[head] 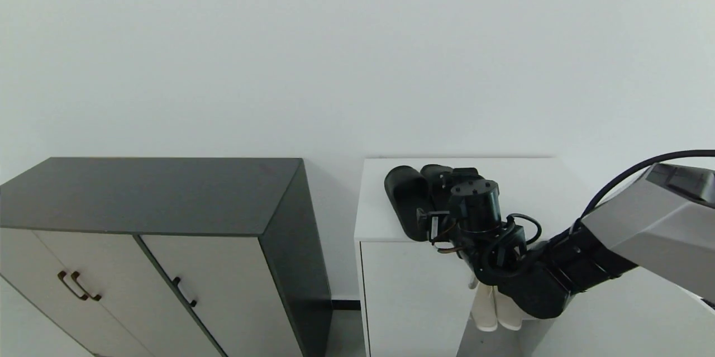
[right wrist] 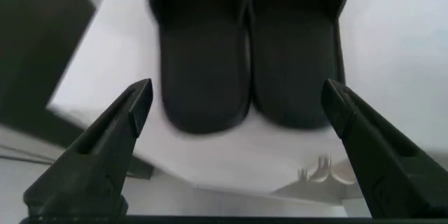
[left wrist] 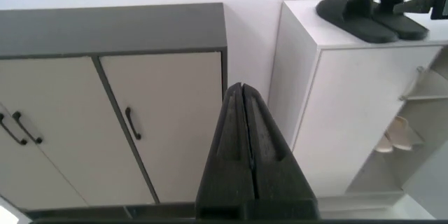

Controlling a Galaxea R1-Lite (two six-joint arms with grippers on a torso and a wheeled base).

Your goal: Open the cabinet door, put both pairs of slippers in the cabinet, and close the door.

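Right gripper (right wrist: pixel 238 92): jaws wide, nothing held; poised over the front edge of the white cabinet (head: pixel 413 290) top, one jaw to each side of the black slippers (right wrist: pixel 203 63) as its wrist view shows them, just short of the pair; contact cannot be told.

Left gripper (left wrist: pixel 242 94): jaws pressed together, nothing between them; held low, before the gap between the two cabinets.

Black slippers, one pair: side by side, touching, flat on the white cabinet's top, toward its left half; rounded ends near the front edge.

White slippers (left wrist: pixel 397 134), one pair: inside the white cabinet, on a shelf (left wrist: pixel 427 96) in its open right part, standing close together; in the head view they show below the right arm.

White cabinet: stands to the right of the dark cabinet (head: pixel 151 195), near it with a narrow gap between; plain white front panel on its left part, interior with shelves showing on its right.

Dark cabinet: dark top and side, pale doors (left wrist: pixel 161 119) shut, with dark handles (head: pixel 78 285) on them.

Wall (head: pixel 357 55): plain, pale, behind both cabinets.
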